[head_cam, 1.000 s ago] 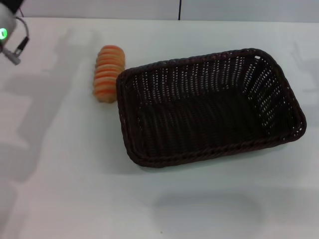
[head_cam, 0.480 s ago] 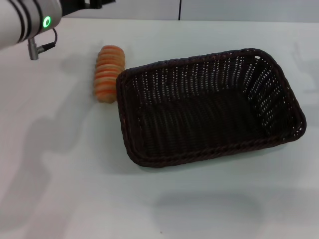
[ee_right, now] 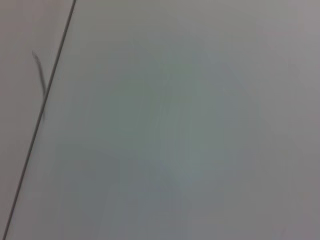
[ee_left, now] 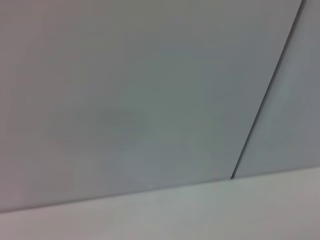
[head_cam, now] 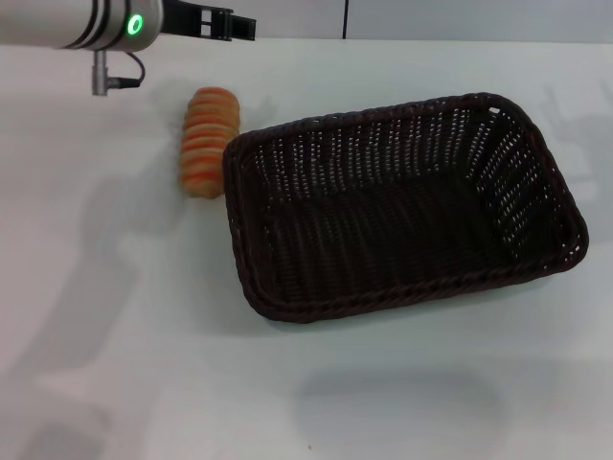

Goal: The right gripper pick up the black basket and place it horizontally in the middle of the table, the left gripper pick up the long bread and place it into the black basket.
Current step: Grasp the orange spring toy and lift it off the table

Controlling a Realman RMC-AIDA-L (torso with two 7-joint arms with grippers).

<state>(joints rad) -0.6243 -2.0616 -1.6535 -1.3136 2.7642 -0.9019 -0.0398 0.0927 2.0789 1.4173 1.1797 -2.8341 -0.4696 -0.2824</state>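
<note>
The black basket [head_cam: 397, 206] lies lengthwise across the middle and right of the white table [head_cam: 115, 316], open side up and empty. The long bread [head_cam: 204, 142] lies on the table just beyond the basket's left end, close to its rim. My left gripper [head_cam: 238, 25] reaches in from the top left on its white arm with a green ring [head_cam: 135, 24]. It hangs above the table's far edge, just beyond the bread, and holds nothing. The right gripper is out of view. The left wrist view shows only wall and a strip of table, the right one only wall.
A grey wall with a dark vertical seam [head_cam: 345, 19] runs behind the table's far edge. The arm's shadow falls on the table left of the bread. Bare tabletop lies in front of and left of the basket.
My left arm has swung in from the far left edge towards the right along the table's far edge, so its gripper is now above and behind the bread. Basket and bread have not moved.
</note>
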